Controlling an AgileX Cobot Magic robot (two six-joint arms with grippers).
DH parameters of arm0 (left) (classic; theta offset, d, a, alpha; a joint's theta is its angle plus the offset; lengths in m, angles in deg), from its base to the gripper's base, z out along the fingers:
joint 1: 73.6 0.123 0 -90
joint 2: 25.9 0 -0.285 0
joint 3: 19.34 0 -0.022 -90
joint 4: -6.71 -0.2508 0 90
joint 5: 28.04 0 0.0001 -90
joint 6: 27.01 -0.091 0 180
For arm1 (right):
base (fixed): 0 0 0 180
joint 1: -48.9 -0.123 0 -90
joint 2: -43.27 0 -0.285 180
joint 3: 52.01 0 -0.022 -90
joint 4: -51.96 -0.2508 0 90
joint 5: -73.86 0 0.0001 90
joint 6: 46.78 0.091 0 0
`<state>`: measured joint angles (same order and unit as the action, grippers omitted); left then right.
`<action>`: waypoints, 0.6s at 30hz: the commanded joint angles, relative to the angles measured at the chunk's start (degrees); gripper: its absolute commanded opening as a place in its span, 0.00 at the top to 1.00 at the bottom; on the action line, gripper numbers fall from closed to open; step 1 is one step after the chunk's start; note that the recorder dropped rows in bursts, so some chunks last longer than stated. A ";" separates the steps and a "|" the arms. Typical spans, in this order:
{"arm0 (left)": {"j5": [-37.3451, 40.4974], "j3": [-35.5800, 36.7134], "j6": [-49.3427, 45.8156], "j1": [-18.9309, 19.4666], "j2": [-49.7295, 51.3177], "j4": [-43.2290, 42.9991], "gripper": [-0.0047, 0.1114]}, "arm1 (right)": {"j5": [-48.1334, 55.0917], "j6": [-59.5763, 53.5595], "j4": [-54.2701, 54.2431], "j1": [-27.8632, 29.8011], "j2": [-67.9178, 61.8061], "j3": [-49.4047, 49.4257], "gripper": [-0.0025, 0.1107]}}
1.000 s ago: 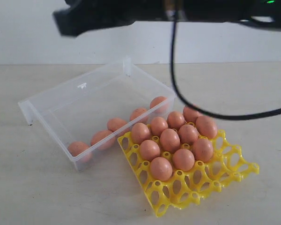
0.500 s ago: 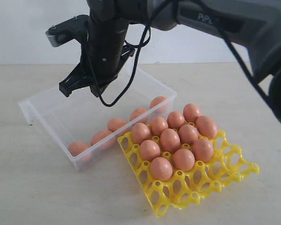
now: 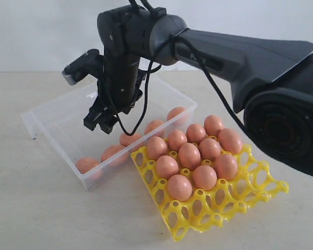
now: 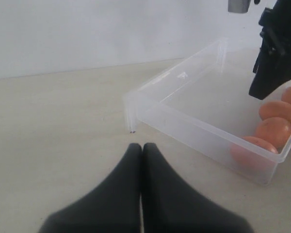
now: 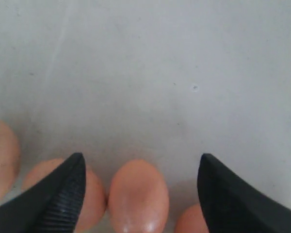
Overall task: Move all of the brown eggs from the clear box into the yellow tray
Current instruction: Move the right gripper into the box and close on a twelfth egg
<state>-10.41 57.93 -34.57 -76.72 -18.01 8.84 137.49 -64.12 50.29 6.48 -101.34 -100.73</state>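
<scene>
Right gripper (image 3: pixel 99 124) lowered; its wrist view shows spread jaws.

brown eggs (image 3: pixel 189 155) sit in yellow tray (image 3: pixel 250 192); others inside clear box (image 3: pixel 57 112)

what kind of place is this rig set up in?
Probably a robotics lab test bench: bare pale tabletop, blank white wall, and a robot arm above a clear box beside a yellow tray of brown eggs.
</scene>
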 commanded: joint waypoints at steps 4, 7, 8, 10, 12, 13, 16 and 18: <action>-0.24 -0.05 -0.02 0.18 -0.11 -0.11 1.00 | 0.38 0.78 3.47 0.73 -1.01 -0.25 0.42; -0.24 -0.05 -0.02 0.18 -0.11 -0.11 1.00 | 0.18 0.78 3.47 0.73 -1.15 -0.25 0.42; -0.24 -0.05 -0.02 0.18 -0.11 -0.11 1.00 | 0.18 0.78 3.47 0.73 -1.49 -0.25 0.42; -0.24 -0.05 -0.02 0.18 -0.11 -0.11 1.00 | 1.15 0.91 3.47 0.73 -2.88 -0.25 0.42; -0.24 -0.05 -0.02 0.18 -0.11 -0.11 1.00 | 1.72 1.44 3.34 0.73 -4.48 -0.25 0.42; -0.24 -0.05 -0.02 0.18 -0.11 -0.11 1.00 | 1.72 1.87 3.44 0.73 -5.28 -0.25 0.42; -0.24 -0.05 -0.02 0.18 -0.11 -0.11 1.00 | 1.72 3.50 3.44 1.22 -6.98 -0.25 0.42; -0.24 -0.05 -0.02 0.18 -0.11 -0.11 1.00 | 2.24 6.63 3.44 1.85 -7.77 -0.25 0.43</action>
<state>-10.41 57.93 -34.57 -76.72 -18.01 8.84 139.05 -60.04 53.13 7.39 -108.19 -100.87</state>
